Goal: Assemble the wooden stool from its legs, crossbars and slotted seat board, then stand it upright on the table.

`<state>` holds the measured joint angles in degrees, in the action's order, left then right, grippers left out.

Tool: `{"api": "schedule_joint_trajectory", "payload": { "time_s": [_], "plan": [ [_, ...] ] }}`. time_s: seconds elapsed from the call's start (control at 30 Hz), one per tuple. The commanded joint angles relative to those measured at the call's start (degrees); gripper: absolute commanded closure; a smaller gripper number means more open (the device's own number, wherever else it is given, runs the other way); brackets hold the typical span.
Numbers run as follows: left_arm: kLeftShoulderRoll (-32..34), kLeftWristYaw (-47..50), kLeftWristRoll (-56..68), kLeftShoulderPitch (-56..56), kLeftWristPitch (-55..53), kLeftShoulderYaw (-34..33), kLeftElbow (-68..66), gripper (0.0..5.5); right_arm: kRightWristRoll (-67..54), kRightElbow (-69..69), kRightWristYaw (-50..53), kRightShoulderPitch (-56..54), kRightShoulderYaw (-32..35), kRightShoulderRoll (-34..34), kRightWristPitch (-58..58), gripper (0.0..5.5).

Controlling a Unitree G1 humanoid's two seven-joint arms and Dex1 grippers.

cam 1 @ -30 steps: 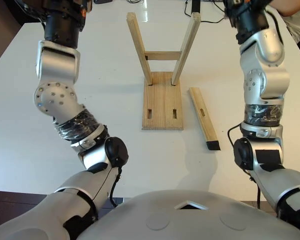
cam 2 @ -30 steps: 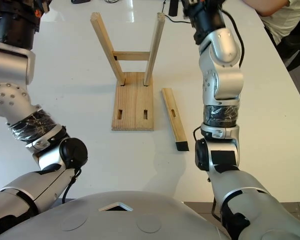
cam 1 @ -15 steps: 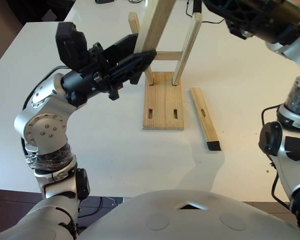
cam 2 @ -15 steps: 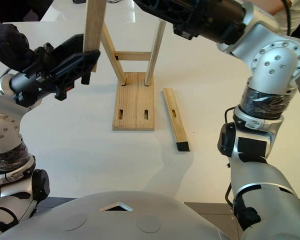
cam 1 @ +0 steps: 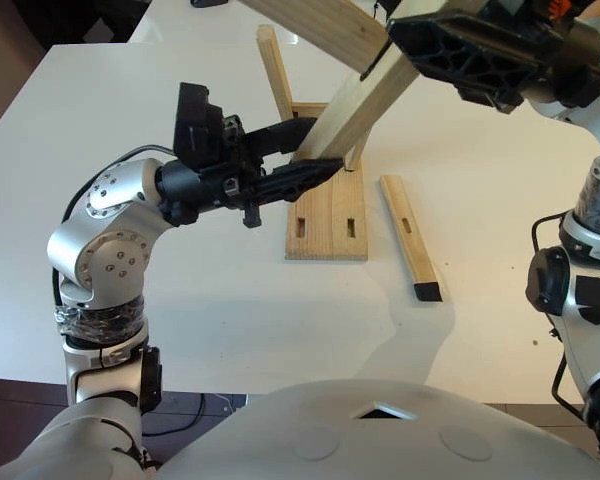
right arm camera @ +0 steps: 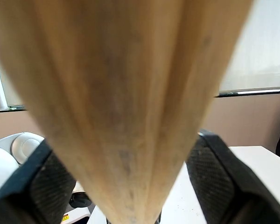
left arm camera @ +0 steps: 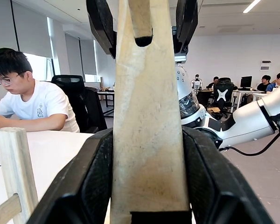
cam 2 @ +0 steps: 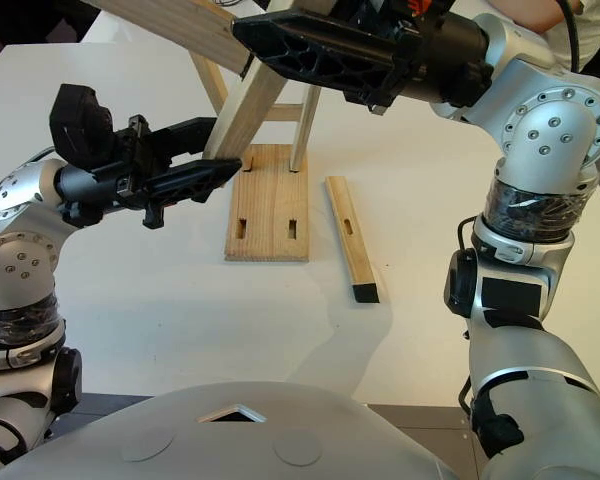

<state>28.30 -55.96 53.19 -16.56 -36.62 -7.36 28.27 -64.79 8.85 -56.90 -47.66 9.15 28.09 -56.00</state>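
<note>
The slotted seat board [cam 1: 325,215] lies flat mid-table. At its far end stand two legs [cam 1: 276,75] joined by a crossbar [cam 1: 308,108]. My left gripper [cam 1: 320,148] is shut on the lower end of a slanted wooden leg [cam 1: 365,105], held well above the board. In the left wrist view the leg [left arm camera: 147,140] sits between the pads [left arm camera: 95,186]. My right gripper [cam 1: 405,45] is shut on a second wooden bar [cam 1: 310,20] that meets the leg's upper end; the same bar [right arm camera: 121,93] shows in the right wrist view.
A loose leg [cam 1: 410,235] with a black tip lies on the table right of the seat board. Cables [cam 1: 420,40] run along the far table edge. Bare white tabletop [cam 1: 180,300] spreads to the left and toward the near edge.
Both arms have swung in over the table with wooden pieces. The held leg has tipped from nearly upright to slanted, and its lower end has come down toward the board's far end.
</note>
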Motion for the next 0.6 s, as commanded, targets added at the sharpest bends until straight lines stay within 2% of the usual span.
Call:
{"api": "schedule_joint_trajectory", "payload": {
  "time_s": [0.03, 0.23, 0.5, 0.6],
  "plan": [
    [1.2, -0.6, -0.3, 0.9, 1.0, 0.6, 0.2, 3.50, 1.9, 0.4, -1.3, -0.1, -1.1, 0.9, 1.7, 2.63],
    [2.6, -1.4, -1.0, 2.1, 1.5, 1.0, -0.1, 3.50, 2.7, 1.1, -2.1, 1.2, -1.1, 0.9, 3.3, 3.49],
    [3.6, -2.2, -5.6, 2.2, 5.2, 2.9, -2.7, 3.50, 2.3, 1.9, -3.4, 2.6, -0.8, 2.7, 3.0, 3.49],
    [3.0, 0.3, -8.7, 1.5, 7.1, 3.8, -4.4, 3.50, 2.4, 2.5, -3.1, 3.5, -1.0, 2.9, 3.2, 3.50]
  ]
}}
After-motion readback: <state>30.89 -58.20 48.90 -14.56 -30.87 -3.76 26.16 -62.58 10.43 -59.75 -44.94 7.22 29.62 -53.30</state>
